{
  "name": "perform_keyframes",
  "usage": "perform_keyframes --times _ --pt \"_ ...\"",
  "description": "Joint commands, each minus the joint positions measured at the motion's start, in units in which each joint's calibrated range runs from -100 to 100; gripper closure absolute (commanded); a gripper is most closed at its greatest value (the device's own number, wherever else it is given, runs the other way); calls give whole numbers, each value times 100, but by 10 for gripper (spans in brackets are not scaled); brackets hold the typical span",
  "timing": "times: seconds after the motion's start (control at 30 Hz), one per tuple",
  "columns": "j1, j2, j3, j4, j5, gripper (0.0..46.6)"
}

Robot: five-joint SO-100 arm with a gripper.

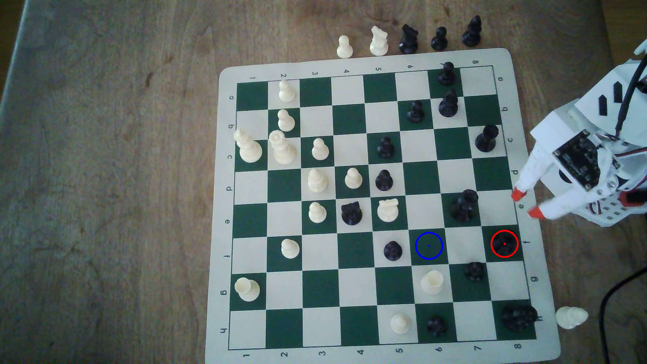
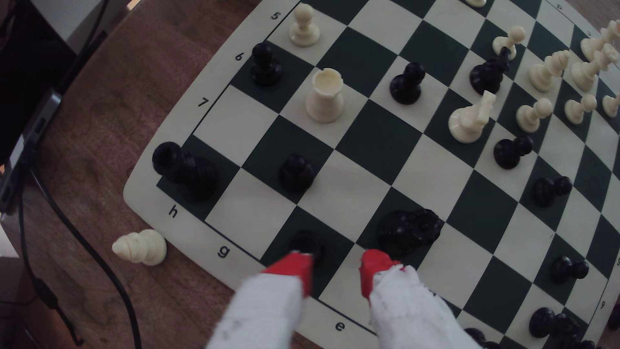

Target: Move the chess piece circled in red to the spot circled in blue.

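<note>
exterior view, item one: the chess piece (image 1: 504,244), a small glossy black rook, is sitting inside the red ring on a dark green square in row f, at the board's right edge in this view. you are seeing it nearly from above, so its shape is hard to read here. in the wrist view the chess piece (image 2: 307,246) is showing just beyond one red fingertip, partly hidden by it.

item two: the spot (image 1: 429,245), a dark green square with a blue ring and centre dot, is lying in the same row, two squares to the left in the exterior view. it is standing bare, with a black pawn (image 1: 392,250) on the next square to its left and a cream rook (image 1: 432,281) directly nearer.

item three: the gripper (image 1: 525,203) is hovering over the board's right margin beside row e, a little farther off than the ringed piece. its red-tipped jaws are standing apart and holding nothing.

handling, as a judgement: you are probably dealing with a light, rigid, slippery plastic piece, easily tipped. you would be wise taking it around the narrower body under the flat top, jaws straddling it squarely. the tall black piece (image 1: 464,206) is crowding the approach, so you are working with little room on that side.
</note>
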Motion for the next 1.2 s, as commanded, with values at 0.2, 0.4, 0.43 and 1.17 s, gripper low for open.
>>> perform_keyframes --times 0.2,0.4,0.43,1.17 --pt "-10 63 784 -71 20 299" --pt "-73 249 1165 -366 5 306" --pt "-73 317 1174 -407 5 307" --pt "-417 1319 1845 -1627 -78 328"
